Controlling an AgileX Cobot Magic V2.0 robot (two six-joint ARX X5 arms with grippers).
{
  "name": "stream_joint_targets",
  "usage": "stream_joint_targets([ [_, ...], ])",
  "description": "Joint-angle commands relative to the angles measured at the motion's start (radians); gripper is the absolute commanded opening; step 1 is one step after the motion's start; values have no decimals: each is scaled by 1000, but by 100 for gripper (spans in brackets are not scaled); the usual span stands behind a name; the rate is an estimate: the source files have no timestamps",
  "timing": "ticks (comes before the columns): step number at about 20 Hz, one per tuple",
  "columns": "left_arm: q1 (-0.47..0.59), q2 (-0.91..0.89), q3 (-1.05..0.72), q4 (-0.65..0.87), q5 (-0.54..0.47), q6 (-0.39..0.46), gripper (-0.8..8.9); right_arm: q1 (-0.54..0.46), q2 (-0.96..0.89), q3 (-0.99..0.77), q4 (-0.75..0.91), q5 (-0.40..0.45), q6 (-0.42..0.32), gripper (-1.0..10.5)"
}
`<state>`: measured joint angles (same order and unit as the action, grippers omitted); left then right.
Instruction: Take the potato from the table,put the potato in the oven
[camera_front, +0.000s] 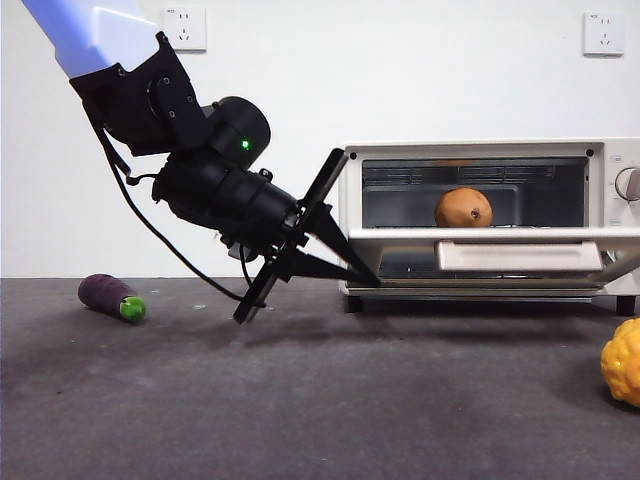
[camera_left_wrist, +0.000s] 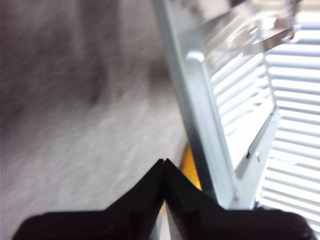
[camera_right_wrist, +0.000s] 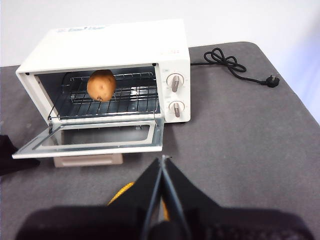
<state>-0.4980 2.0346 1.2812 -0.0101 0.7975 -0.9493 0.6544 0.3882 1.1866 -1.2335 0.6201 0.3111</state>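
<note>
The potato (camera_front: 463, 208) is sitting on the wire rack inside the oven (camera_front: 480, 150), its long axis running roughly front to back, and the left pincer (camera_front: 300, 240) is hanging just outside the oven's left edge by the dropped door (camera_front: 520, 256), pressed together on nothing, so the potato is lying off to its right, past that door. The right pincer (camera_right_wrist: 162, 167), also pressed together, is waiting farther back over the surface (camera_right_wrist: 240, 130). Its wrist view is showing rack, potato and both knobs clearly, while the left wrist view is catching blurred door metal and tabletop.
</note>
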Motion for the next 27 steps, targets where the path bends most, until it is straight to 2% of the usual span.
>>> stream_joint_targets([
  [1, -5, 13, 4, 68, 25, -57, -6, 1, -7, 2, 6, -2, 11, -12],
  [18, 19, 9, 14, 341, 48, -310, -6, 1, -7, 2, 8, -2, 12, -12],
  [27, 37, 9, 144, 347, 62, -334, -6, 1, -7, 2, 18, -2, 11, -12],
])
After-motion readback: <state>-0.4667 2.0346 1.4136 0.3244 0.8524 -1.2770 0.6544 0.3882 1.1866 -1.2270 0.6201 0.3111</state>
